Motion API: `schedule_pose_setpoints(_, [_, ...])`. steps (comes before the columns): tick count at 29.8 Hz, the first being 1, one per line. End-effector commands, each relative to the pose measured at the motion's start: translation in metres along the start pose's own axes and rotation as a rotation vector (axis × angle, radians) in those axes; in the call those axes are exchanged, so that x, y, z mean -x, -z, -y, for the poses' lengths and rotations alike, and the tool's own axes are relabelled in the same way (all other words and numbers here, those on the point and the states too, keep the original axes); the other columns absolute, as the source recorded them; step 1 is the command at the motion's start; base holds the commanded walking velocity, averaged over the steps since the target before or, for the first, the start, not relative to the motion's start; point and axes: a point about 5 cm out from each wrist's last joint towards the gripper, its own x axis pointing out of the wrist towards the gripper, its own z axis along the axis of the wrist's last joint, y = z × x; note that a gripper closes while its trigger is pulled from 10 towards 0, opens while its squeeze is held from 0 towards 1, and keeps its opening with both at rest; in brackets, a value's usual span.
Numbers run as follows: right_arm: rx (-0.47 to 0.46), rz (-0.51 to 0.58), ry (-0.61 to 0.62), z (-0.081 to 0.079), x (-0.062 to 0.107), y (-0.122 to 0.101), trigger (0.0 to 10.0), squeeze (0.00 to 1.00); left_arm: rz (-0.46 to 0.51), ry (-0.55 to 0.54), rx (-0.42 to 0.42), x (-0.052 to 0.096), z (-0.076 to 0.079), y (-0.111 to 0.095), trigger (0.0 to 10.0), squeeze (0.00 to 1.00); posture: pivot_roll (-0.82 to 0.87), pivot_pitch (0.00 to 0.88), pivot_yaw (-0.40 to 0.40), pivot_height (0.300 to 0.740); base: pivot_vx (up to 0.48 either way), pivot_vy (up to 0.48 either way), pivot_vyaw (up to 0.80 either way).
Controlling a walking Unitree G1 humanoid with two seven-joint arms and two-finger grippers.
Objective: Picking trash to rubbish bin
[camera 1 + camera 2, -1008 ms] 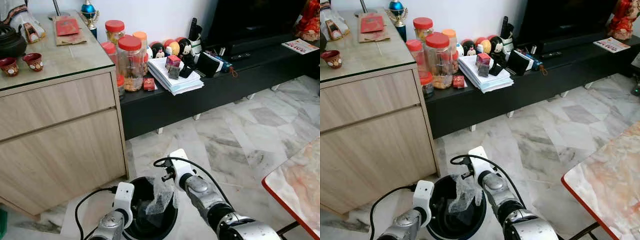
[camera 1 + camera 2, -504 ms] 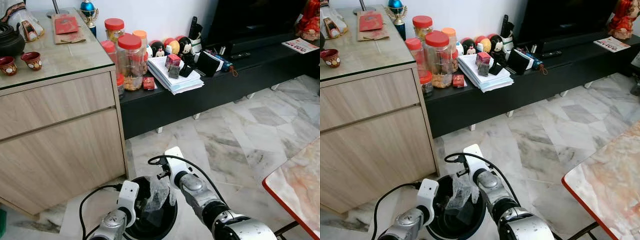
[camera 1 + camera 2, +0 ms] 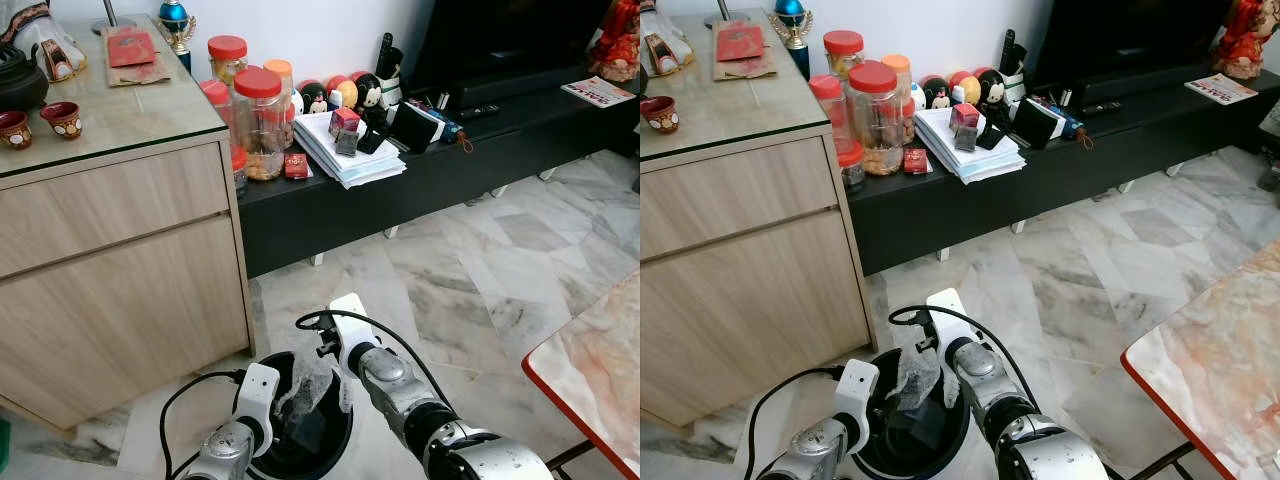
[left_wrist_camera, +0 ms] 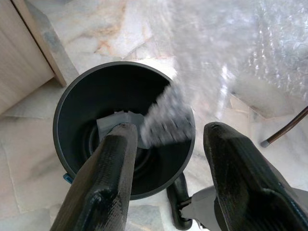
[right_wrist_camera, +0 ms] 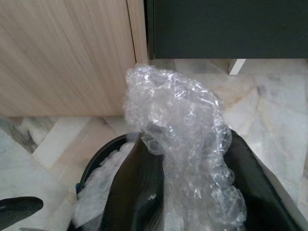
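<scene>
The right tool (image 5: 192,192) is open around a crumpled clear bubble wrap (image 5: 180,144), over the round black rubbish bin (image 4: 72,101). The left tool (image 4: 166,144) is wide open and empty, above the bin's rim.

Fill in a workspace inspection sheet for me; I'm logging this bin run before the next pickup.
Surface: marble floor.
Job's things: crumpled bubble wrap over the black rubbish bin.
Clutter: red-lidded jars, paper stack on the black TV bench.
Hands: right hand open around the wrap above the bin; left hand open beside the rim.
Cables: black wrist cables.
Surroundings: wooden cabinet, red-edged table.
</scene>
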Motion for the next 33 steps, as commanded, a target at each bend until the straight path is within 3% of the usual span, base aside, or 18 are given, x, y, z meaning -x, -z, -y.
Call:
schedule_pose_setpoints(1, [-0.015,-0.010,-0.012,-0.0054,-0.0007,0.0017,10.0,1.00,-0.008,0.014,-0.004,0.0008,0.0027,0.0033,10.0,0.00,0.05,0.100,-0.133,0.740,0.000,0.000,0.00])
schedule_pose_setpoints(33, [0.041,0.000,-0.075,-0.0153,-0.0017,-0.0005,10.0,1.00,-0.006,0.008,-0.002,0.0002,0.0000,0.0007,10.0,0.00,0.05,0.109,-0.135,0.740,0.000,0.000,0.00])
